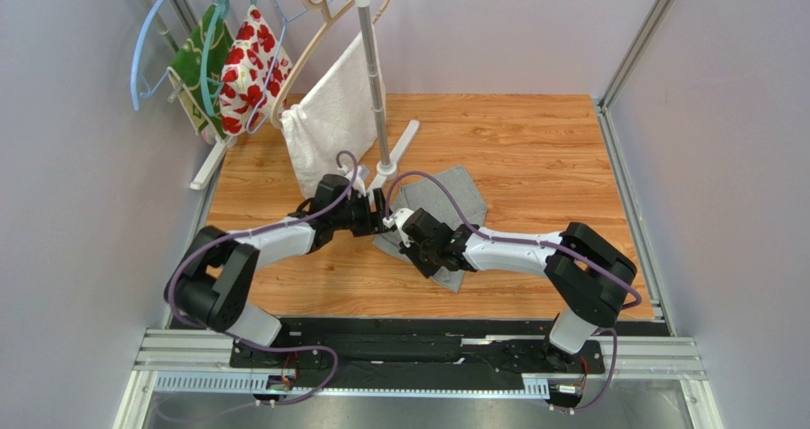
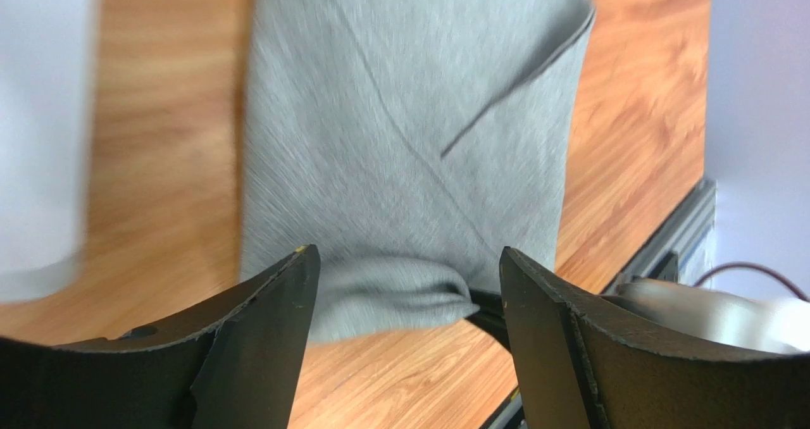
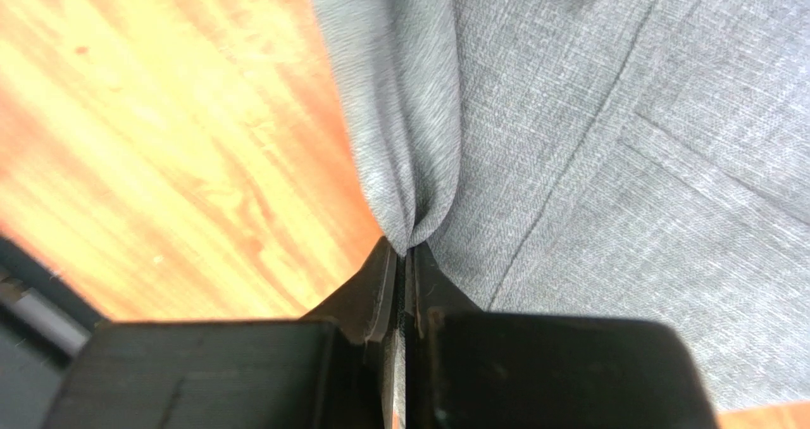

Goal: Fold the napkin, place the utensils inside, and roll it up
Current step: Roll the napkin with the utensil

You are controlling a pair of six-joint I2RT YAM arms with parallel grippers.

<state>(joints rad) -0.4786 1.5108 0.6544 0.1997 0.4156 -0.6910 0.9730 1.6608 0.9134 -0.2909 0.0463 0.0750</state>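
Observation:
The grey napkin [image 1: 456, 196] lies folded on the wooden table, partly under both wrists. In the left wrist view it [image 2: 399, 116] shows a diagonal fold line and a rolled near edge [image 2: 390, 296]. My left gripper [image 2: 407, 258] is open and empty, its fingers either side of that rolled edge [image 1: 382, 211]. My right gripper [image 3: 407, 253] is shut on a raised pinch of the napkin [image 3: 409, 144] at its left edge [image 1: 404, 228]. A dark piece [image 2: 487, 310] shows at the roll's right end; I cannot tell what it is. The dark utensil is hidden.
A clothes rack stands at the back left, its pole [image 1: 373, 78] and white foot [image 1: 399, 149] just behind the grippers. On it hang a white towel [image 1: 328, 116], a red-flowered fabric [image 1: 249, 64] and a green fabric [image 1: 195, 68]. Metal rails [image 1: 623, 192] edge the table.

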